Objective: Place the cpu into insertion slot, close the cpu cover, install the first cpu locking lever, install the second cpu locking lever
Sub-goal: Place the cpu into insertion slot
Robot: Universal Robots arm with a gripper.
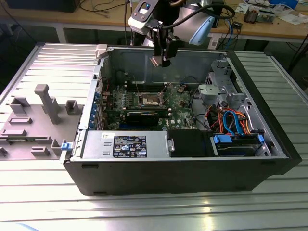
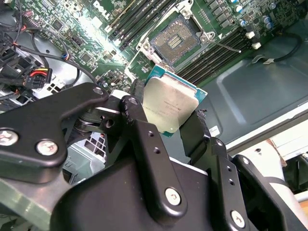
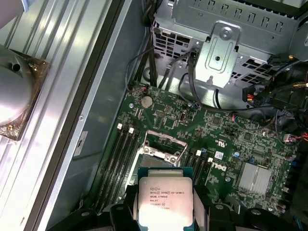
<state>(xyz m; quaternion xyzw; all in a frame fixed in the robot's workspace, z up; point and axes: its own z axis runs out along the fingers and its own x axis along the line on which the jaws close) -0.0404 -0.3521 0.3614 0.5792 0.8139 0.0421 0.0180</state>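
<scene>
Ribbed aluminium table [image 1: 144, 211]. At the exterior view's left it carries a grey moulded fixture tray [image 1: 29, 127], and beside that the open black computer case [image 1: 168, 175].

Inside the case you have:
- a silver power supply box [image 1: 126, 144] with a printed label
- a green motherboard [image 1: 180, 109]
- a metal drive cage [image 1: 221, 91] with blue and orange cables

The claw [image 1: 161, 60] hangs above the board, clenched on the cpu [image 2: 171, 106], a flat square silver-topped chip, by two opposite edges.

The square silver-rimmed insertion slot [image 2: 175, 41] lies below with its pin field exposed, apart from the chip. The chip top bears lines of print.
</scene>
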